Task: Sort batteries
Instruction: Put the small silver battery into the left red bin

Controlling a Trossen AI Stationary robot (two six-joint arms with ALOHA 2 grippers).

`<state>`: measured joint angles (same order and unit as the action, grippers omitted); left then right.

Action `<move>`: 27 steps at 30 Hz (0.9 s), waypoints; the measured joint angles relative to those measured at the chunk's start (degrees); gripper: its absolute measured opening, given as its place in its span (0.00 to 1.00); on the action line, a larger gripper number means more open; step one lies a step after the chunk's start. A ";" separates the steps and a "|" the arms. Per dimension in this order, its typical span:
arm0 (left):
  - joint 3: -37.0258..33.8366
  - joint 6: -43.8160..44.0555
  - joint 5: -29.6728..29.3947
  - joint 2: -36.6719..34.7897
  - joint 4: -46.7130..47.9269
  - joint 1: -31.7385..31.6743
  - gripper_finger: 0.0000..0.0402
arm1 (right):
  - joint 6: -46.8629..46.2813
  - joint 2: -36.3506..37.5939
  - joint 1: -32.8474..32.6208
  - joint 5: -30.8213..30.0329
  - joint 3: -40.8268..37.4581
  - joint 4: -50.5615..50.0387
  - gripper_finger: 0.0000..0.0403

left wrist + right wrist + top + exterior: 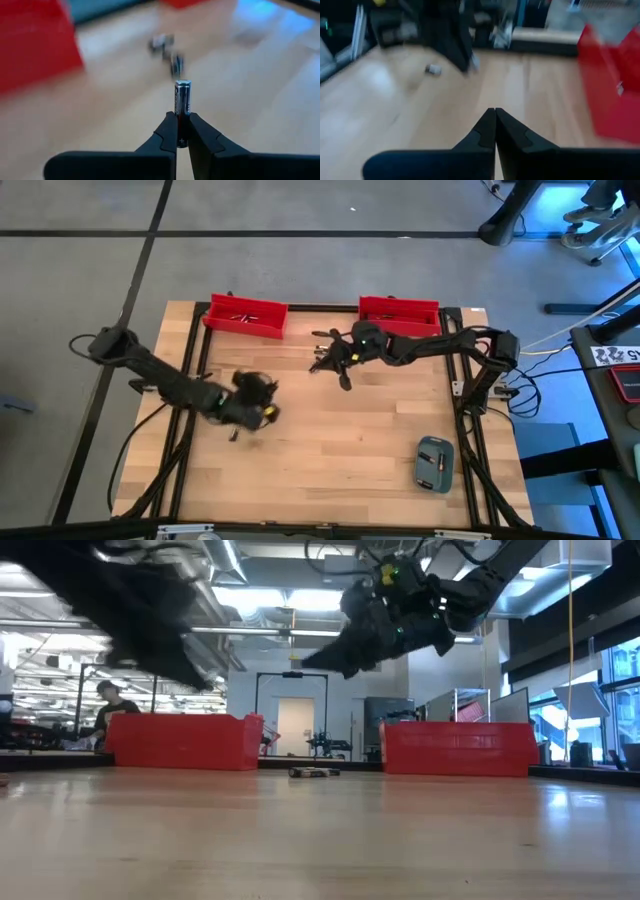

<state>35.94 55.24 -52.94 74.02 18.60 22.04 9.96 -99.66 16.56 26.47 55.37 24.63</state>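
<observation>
one battery (182, 97) | pinched in left end effector (182, 131) | long axis along fingers

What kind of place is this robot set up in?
Likely a robotics lab or workshop. Beyond the table the low view shows exposed ceiling ducts, more equipment racks, and a person at a bench. Office chairs stand on the floor nearby.

Ceiling strip lights (300, 600) lit the room brightly; my wrist views blurred, and glare washed the desk (280, 75).
</observation>
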 joint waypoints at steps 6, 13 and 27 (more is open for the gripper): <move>0.02 -31.09 9.48 -0.77 -18.43 -14.08 0.03 | -1.14 0.00 1.54 -1.72 1.37 5.24 0.17; 3.41 -45.13 24.93 -7.03 -18.04 -36.89 0.03 | -2.03 0.01 4.93 -6.10 3.34 2.60 0.35; 35.66 -45.51 46.01 15.05 36.15 -76.02 0.03 | 7.70 0.02 5.70 -10.99 4.04 -0.39 0.36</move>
<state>71.60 9.73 -6.93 89.07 54.75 -53.98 17.66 -99.63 22.26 15.49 59.42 24.24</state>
